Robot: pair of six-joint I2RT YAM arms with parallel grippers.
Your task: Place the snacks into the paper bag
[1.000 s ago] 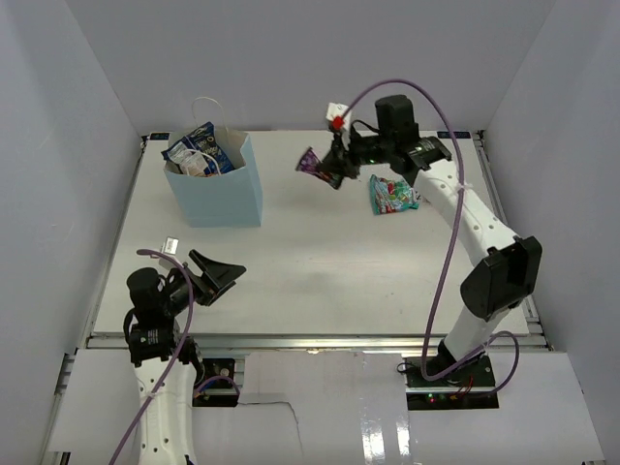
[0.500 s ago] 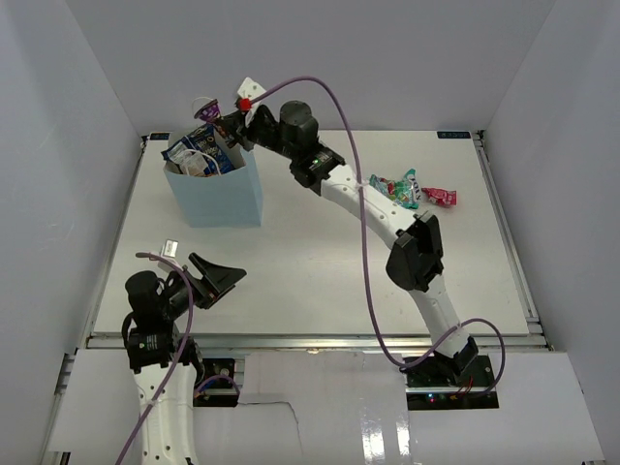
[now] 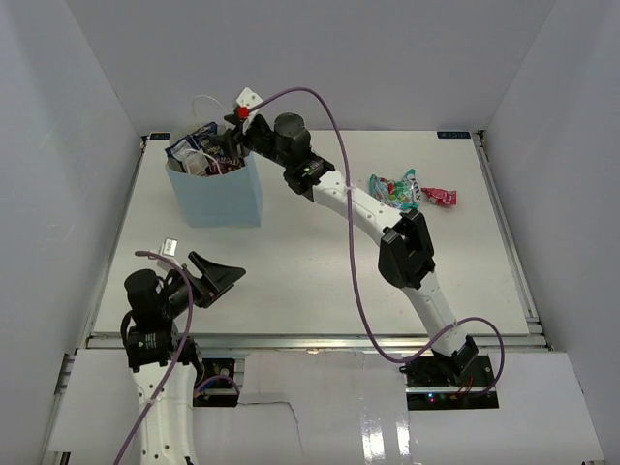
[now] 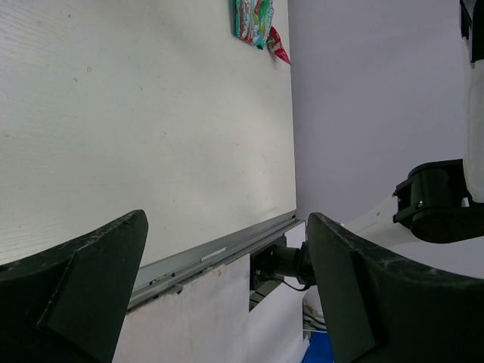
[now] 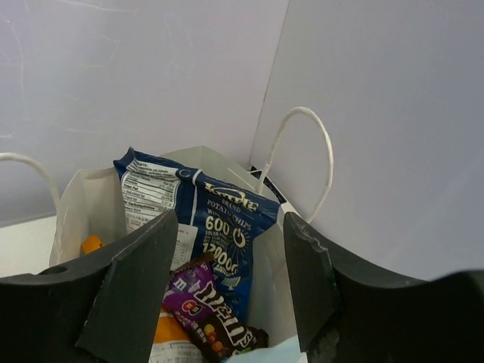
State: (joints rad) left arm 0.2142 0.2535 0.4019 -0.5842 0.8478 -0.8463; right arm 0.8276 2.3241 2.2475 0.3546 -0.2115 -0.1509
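Note:
The light blue paper bag (image 3: 215, 194) stands upright at the back left of the table. My right gripper (image 3: 231, 145) hovers over its mouth, open. In the right wrist view the fingers (image 5: 128, 287) stand apart above the bag's inside. Below them lies the dark purple candy pack (image 5: 203, 302), free of both fingers. It rests on an orange packet (image 5: 168, 333) and against the blue-white bag (image 5: 219, 219). A teal-and-red candy bag (image 3: 395, 190) lies on the table at the back right, also seen in the left wrist view (image 4: 253, 18). My left gripper (image 3: 218, 276) is open and empty near the front left.
White walls close in the table on three sides. The bag's white cord handles (image 5: 306, 147) stand up beside my right gripper. A small white piece sits on the left arm's wrist. The table's metal front edge (image 4: 219, 253) runs just under my left gripper.
My right arm swung left from the back right to over the paper bag, carrying the purple candy pack. Its jaws then opened and the pack now lies inside. The left arm stayed still.

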